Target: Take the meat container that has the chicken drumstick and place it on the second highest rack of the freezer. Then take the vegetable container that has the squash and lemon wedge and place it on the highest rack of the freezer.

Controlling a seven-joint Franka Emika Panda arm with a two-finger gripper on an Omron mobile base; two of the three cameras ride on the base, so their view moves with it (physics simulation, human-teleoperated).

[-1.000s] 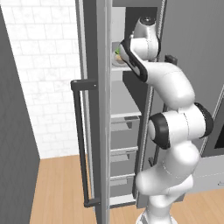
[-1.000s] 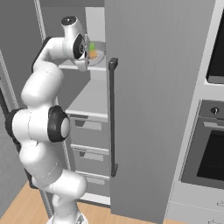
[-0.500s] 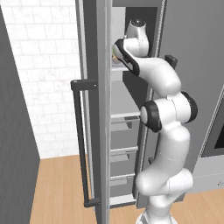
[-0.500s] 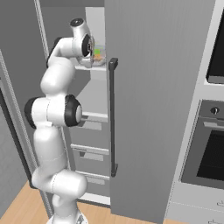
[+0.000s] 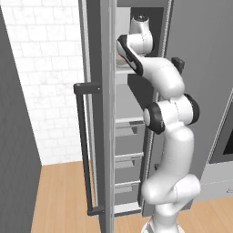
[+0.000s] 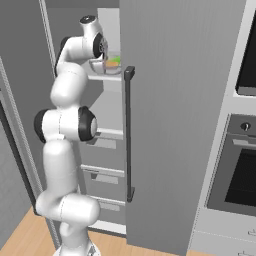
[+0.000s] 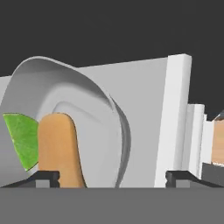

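Note:
The vegetable container (image 6: 111, 65), a pale bowl, rests on the freezer's highest rack (image 6: 106, 77). In the hand view the container (image 7: 83, 122) fills the left side, holding an orange squash piece (image 7: 57, 148) and a green lemon wedge (image 7: 21, 142). My gripper (image 7: 111, 177) is open, its fingertips (image 7: 46, 177) spread wide, with the bowl's near rim between them. The hand (image 6: 96, 46) sits high inside the freezer, right beside the bowl. From the left base view the wrist (image 5: 139, 38) reaches behind the door edge. The meat container with the chicken drumstick is out of view.
The left freezer door (image 5: 98, 113) stands open with a dark handle (image 5: 84, 145). The grey right door (image 6: 175, 115) carries a handle (image 6: 129, 135) close to my arm. Drawers (image 6: 102, 175) lie below the shelves. An oven (image 6: 240, 170) stands at the right.
The arm has stretched up and further into the freezer with the container. The jaws, shut on the bowl before, now stand wide and the bowl rests on the rack.

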